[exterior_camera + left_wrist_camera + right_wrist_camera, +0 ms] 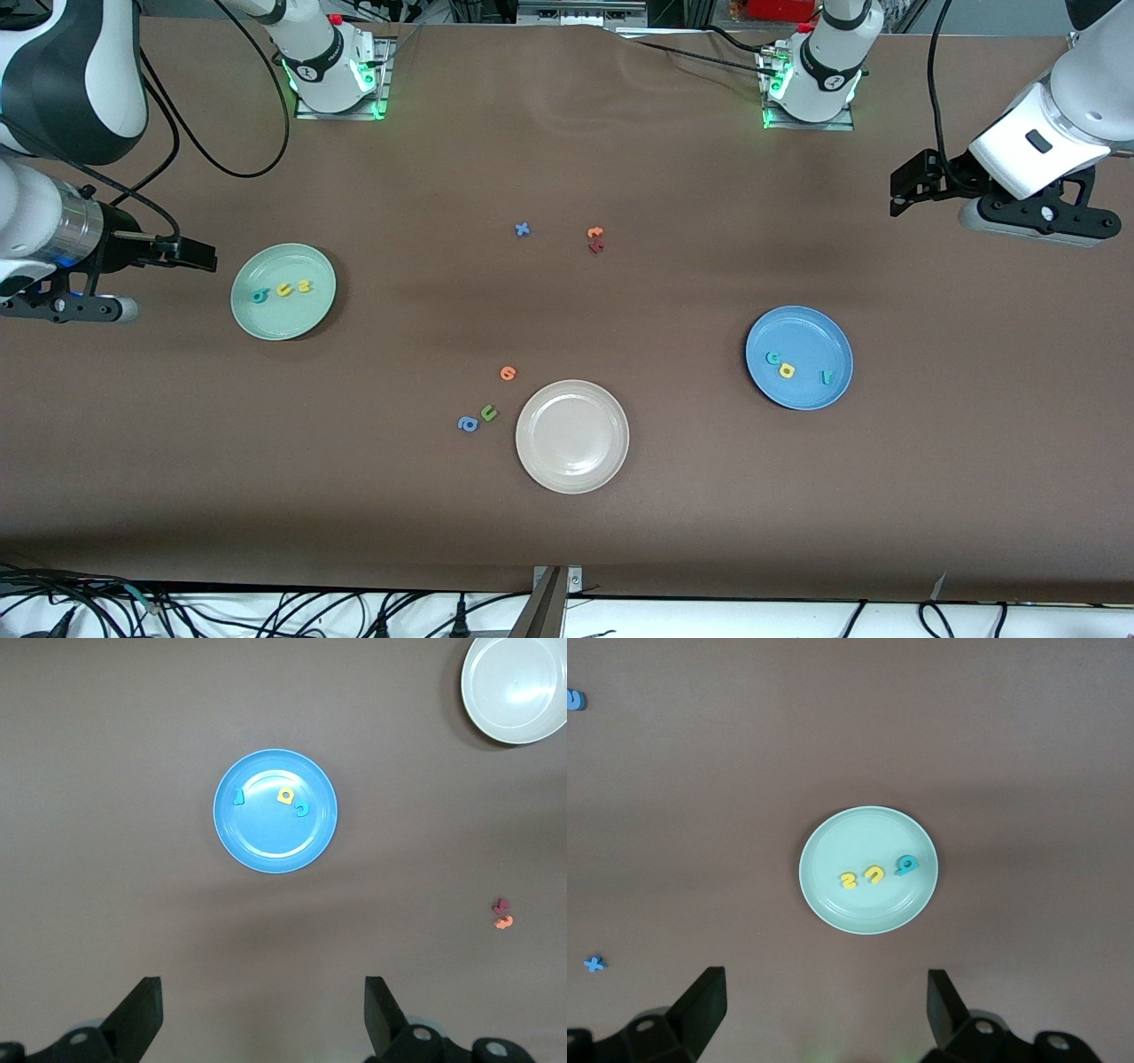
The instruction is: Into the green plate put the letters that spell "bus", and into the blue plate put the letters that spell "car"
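My two grippers both hang empty with jaws spread wide: the left gripper (261,1014) high over the bare brown table toward my left arm's end, the right gripper (819,1010) over the table beside the round pale mint-green plate (306,321).

Taking that green plate as my landmark: on it lie the teal "b" (259,296), the yellow "u" (283,290) and the yellow "s" (304,285), in a row, close together but apart. Well away from it, toward my left arm's end, sits the round medium-blue plate (819,332), carrying the teal "c" (772,359) touching or just beside the yellow "a" (787,370), with the teal "r" (827,377) a little apart. Judging by that, both words look sorted.

The letters look like small, light, stiff toy pieces with matte faces (foam or plastic, I cannot tell which). They lie flat, so I would pinch each across its outer edges, straight down; a careless squeeze could flick one away. The plates look smooth, rigid and shallow-rimmed, likely to slide on the cloth-like brown table (567,532) if nudged.
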Motion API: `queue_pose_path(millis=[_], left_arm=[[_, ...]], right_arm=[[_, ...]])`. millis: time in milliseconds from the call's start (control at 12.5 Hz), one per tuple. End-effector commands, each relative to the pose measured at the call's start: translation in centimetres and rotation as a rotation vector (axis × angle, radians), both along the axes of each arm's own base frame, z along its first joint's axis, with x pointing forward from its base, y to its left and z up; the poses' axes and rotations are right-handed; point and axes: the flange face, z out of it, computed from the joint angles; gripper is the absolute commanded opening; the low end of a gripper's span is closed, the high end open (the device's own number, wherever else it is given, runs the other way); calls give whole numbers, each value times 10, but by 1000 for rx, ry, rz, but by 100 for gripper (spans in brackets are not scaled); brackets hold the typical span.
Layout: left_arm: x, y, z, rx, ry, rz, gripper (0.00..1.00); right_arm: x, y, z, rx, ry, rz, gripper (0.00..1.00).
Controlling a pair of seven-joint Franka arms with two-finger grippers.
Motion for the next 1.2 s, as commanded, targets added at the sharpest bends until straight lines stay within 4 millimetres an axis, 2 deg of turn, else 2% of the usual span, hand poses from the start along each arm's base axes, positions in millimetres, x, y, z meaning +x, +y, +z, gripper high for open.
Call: queue_pose_path(millis=[0,240,321,401,481,1122], left_arm=[[4,-1,6,25,-4,7,100],[4,-1,6,23,-4,7,100],[9,-1,1,21,2,5,100],[11,-1,9,23,-15,7,100],[14,-2,6,23,-12,6,100],[15,-2,7,22,-15,6,100]], right_arm=[[7,4,-5,-11,7,-4,100],[20,7,1,1,-30,-27,99],[20,3,3,-10,-35,-14,99],[19,6,4,-37,-37,16,99],[17,8,8,-42,-44,25,99],[22,13,7,-9,-82,24,99]])
